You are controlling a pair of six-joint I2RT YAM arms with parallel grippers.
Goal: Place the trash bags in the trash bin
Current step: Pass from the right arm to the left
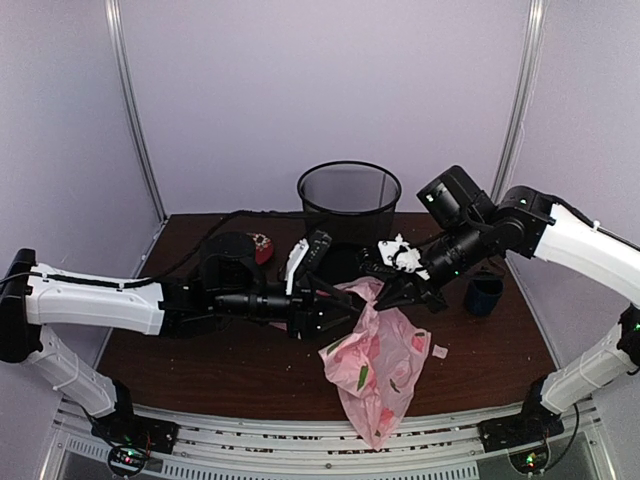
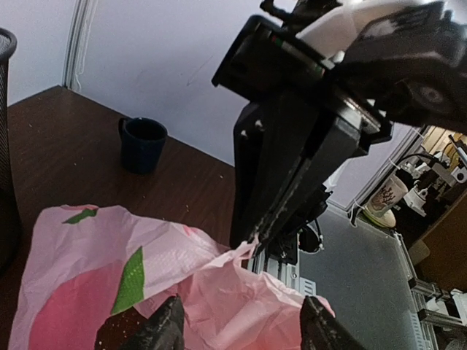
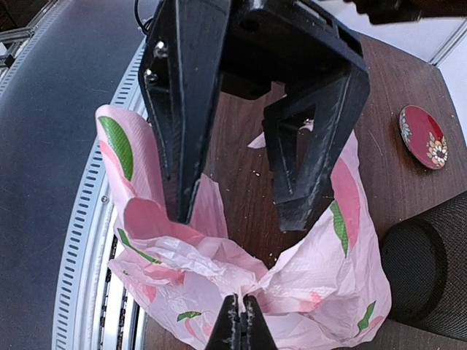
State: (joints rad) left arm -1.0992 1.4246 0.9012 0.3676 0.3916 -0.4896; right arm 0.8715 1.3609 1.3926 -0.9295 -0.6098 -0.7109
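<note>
The trash bag (image 1: pixel 375 365) is pale pink with darker pink and green prints, and hangs crumpled over the table's front part. My right gripper (image 3: pixel 241 319) is shut on a pinch of its top edge and holds it up. In the left wrist view that same right gripper (image 2: pixel 252 243) nips the plastic from above. My left gripper (image 2: pixel 241 327) stands open, its fingers on either side of the bag's upper folds, not squeezing them. Seen from above, the left gripper (image 1: pixel 348 305) and the right gripper (image 1: pixel 388 298) meet at the bag's top. The black mesh trash bin (image 1: pixel 348 200) stands behind them, upright.
A dark-blue mug (image 1: pixel 484 295) stands right of the bag, also seen as the mug (image 2: pixel 142 144) from the left wrist. A small red dish (image 1: pixel 262 247) lies left of the bin. A white scrap (image 1: pixel 438 351) lies near the bag. The table's front edge is close below.
</note>
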